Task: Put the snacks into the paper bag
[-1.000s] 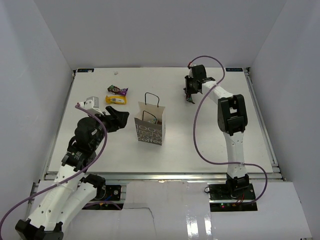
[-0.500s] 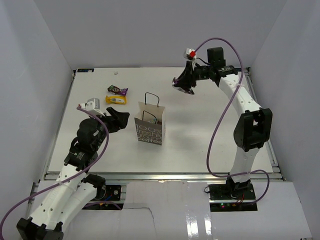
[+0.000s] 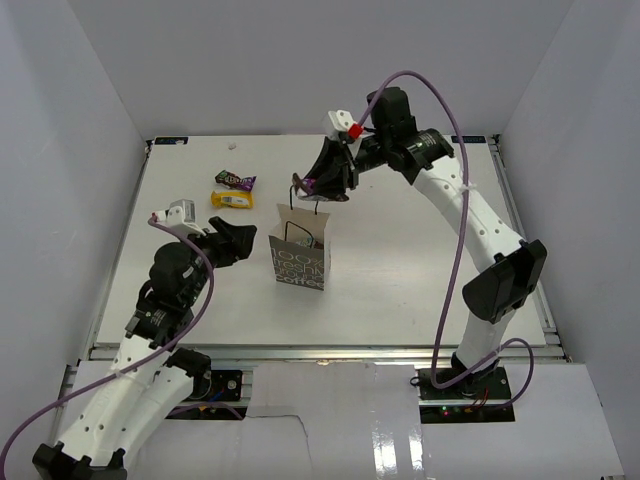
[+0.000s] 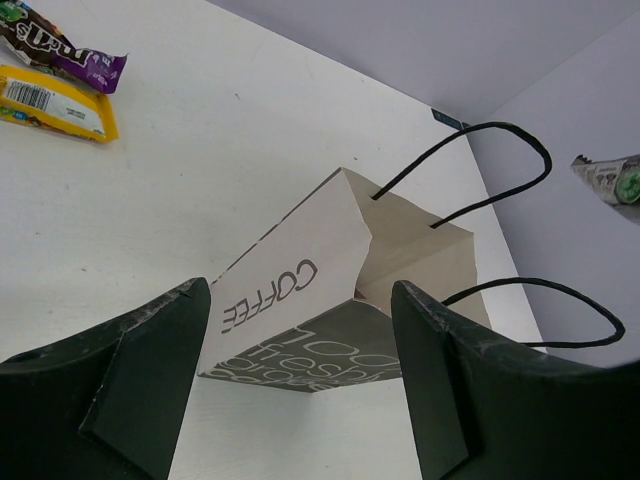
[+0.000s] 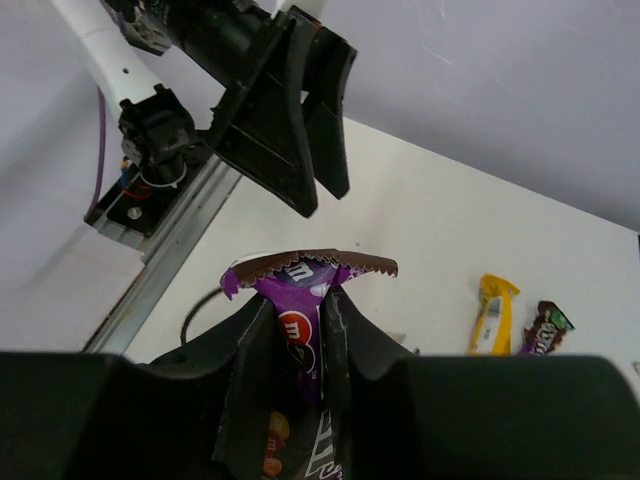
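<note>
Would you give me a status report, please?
Right gripper shut on purple wrapped packet, raised near grey-white paper bag. Left gripper open beside bag. Nothing in the way.

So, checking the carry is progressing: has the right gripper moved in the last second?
Yes. The right gripper, jaws shut on a dark purple wrapped packet, swung left, now by the handles of the upright grey-white paper bag.
</note>
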Controlling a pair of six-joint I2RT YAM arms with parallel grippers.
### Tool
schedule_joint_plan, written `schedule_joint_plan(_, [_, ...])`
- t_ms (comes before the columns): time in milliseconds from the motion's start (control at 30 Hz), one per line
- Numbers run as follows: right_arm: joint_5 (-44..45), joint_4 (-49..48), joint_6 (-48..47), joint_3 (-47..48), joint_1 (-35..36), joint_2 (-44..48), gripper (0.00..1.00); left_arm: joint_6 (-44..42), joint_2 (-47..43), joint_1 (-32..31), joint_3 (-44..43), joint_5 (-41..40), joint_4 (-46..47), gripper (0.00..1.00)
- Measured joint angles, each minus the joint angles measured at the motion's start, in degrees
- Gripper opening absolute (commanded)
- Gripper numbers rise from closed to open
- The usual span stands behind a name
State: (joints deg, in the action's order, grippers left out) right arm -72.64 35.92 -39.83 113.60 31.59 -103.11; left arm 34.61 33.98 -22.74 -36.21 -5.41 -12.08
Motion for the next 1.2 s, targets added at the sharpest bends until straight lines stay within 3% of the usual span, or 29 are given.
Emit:
schedule_joint_plan(333, [3.15, -5.16, 4.02, -4.63, 7.96, 0.0, 0.3, 0.44, -1.33, 0.0, 0.13, -0.02, -0.52, 0.83])
schedule_joint_plan(933, [12.07, -12.28, 4.9, -12.55, 7.8, -0.7, 0.38, 1.44, -3.43, 0.0, 0.2, -0.2, -1.46, 0.84])
schedule_joint_plan(1133, [13.4, -12.22, 4.42, -13.16, 7.78, -1.55, 0.4, 2.29, -1.88, 0.0, 0.2, -1.75, -1.66, 0.88])
schedule_joint_plan(1200, [13.18, -11.82, 4.35, -12.66, 7.58, -1.53, 0.41, 2.99, -0.55, 0.0, 0.11, -3.26, -2.08, 0.94])
